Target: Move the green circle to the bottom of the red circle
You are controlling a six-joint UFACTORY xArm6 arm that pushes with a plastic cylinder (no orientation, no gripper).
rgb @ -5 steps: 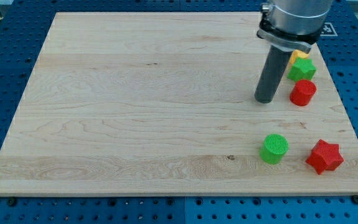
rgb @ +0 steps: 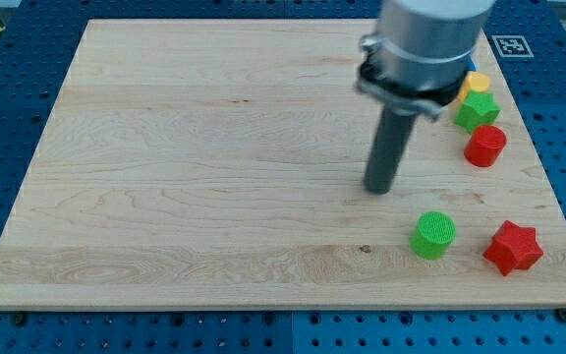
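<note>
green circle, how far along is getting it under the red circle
Nothing looks done yet: the green circle sits low on the board, down and to the view's left of the red circle, not directly below it. In hand: my tip is up-left of the green circle, not touching. Left: push it toward the view's right, beneath the red circle.
</note>
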